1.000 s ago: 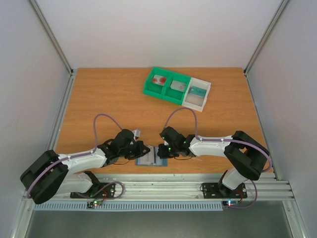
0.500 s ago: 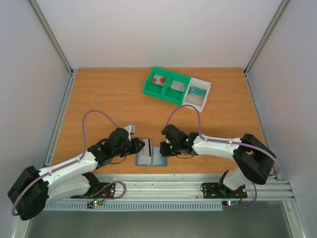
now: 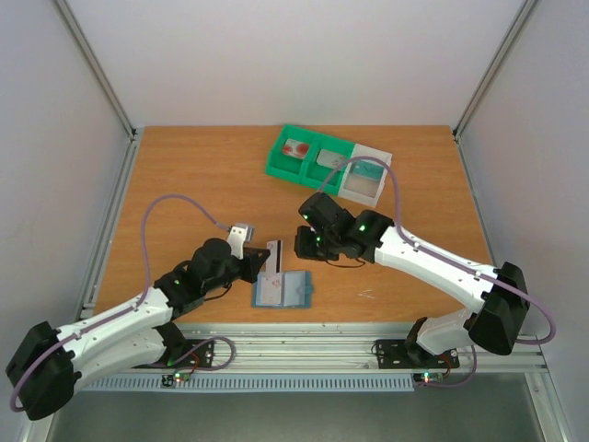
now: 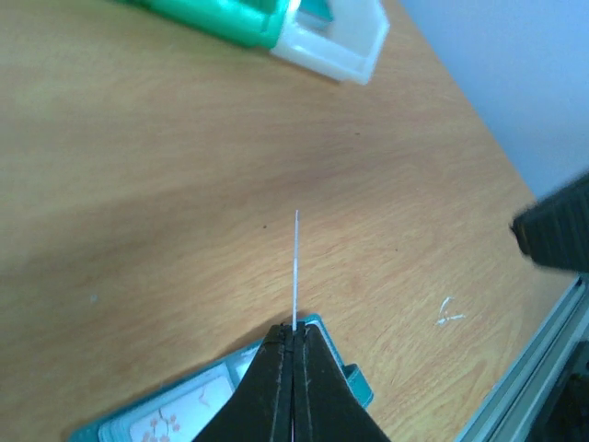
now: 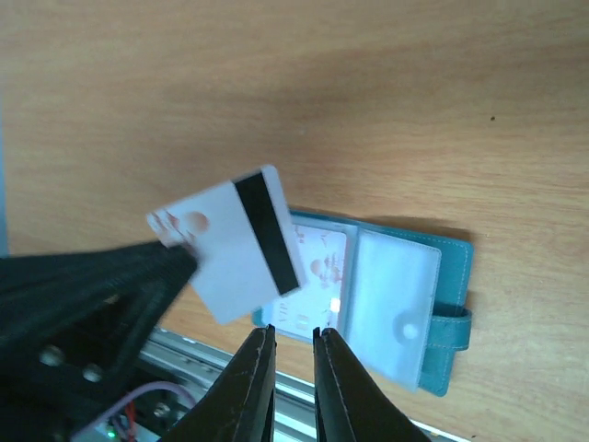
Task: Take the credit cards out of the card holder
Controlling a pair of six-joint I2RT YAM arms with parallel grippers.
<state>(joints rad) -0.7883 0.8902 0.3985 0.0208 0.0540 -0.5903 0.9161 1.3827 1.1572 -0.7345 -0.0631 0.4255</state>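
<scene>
The white card (image 5: 225, 253) is out of the card holder (image 5: 409, 304). It hangs in the air just beyond the holder's left half, pinched in the left gripper (image 4: 293, 343), whose fingers are pressed tight on it. From above the card shows its striped face, narrowed, so we take it to be tilted. The grip is on the edge opposite the card's black stripe. The stripe runs crosswise to the fingers, so we judge that the card's long axis lies across the grip, not along it.

The holder lies spread open and flat on the table (image 3: 184, 184). A second card (image 5: 317, 272) shows in its left pocket, while the right pocket looks bare.

The right gripper (image 5: 293, 354) hovers beyond the holder's right half, its jaws a sliver apart with nothing between them.

Farther beyond the holder and to its right, well apart from it, sits the tray (image 3: 276, 168). It holds a red-marked card (image 3: 295, 148), a grey card (image 3: 330, 158) and a teal card (image 3: 368, 170), one to a compartment.

The held card's way therefore leads away from the holder, beyond it and rightward. The right arm is nearer the tray, but the left one has the card.

We can read no brand or writing. We see only the stripe, reddish blotches at the held card's pinched corner and blossom-like red marks on the second card.
</scene>
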